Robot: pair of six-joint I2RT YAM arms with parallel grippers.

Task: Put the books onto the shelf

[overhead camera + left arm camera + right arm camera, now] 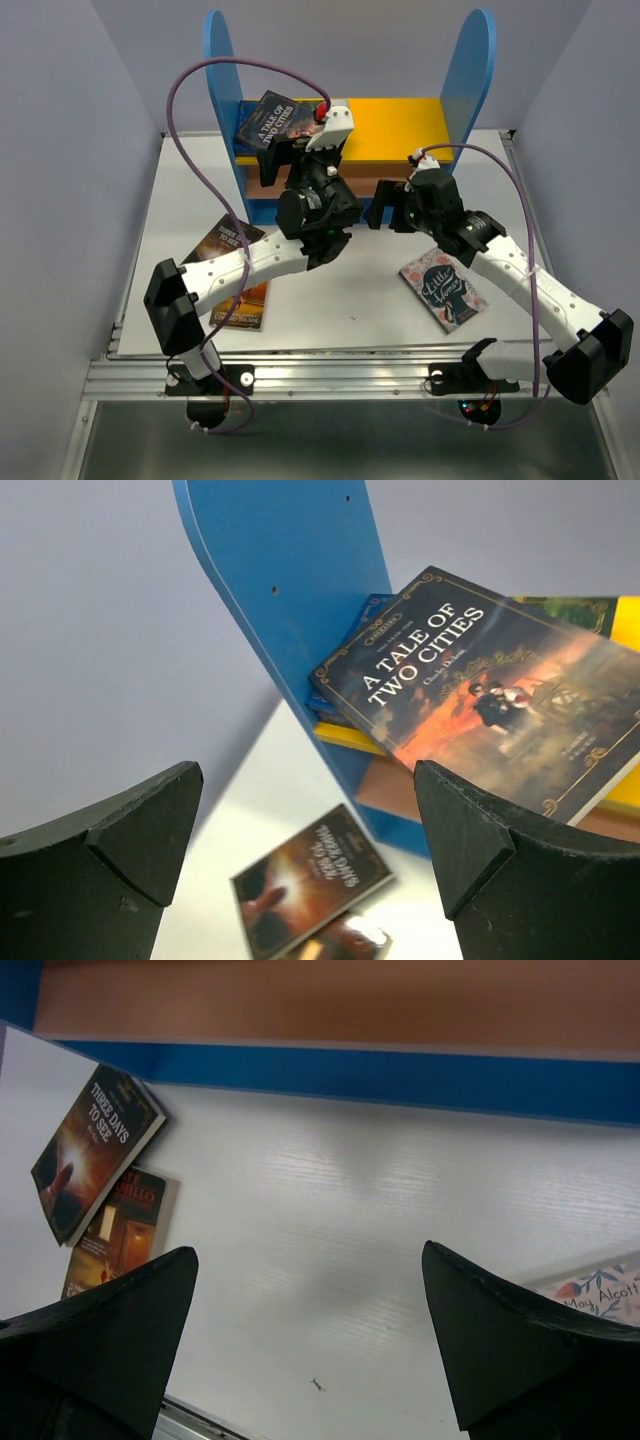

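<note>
The shelf [392,125] stands at the back with two tall blue side panels [290,590]. "A Tale of Two Cities" [274,120] [490,680] lies tilted on the yellow board against the left panel, on top of other books. My left gripper [285,156] [308,790] hangs open and empty just in front of it. On the table lie "Three Days to See" [226,244] [310,885] [95,1150], a dark orange book [246,306] [120,1230] partly under it, and "Little Women" [443,288] [600,1290]. My right gripper [388,212] [308,1260] is open and empty, low before the shelf's blue base [350,1075].
White walls close in on the left and right of the table [350,290]. A metal rail [330,375] runs along the near edge. Purple cables [180,130] loop above both arms.
</note>
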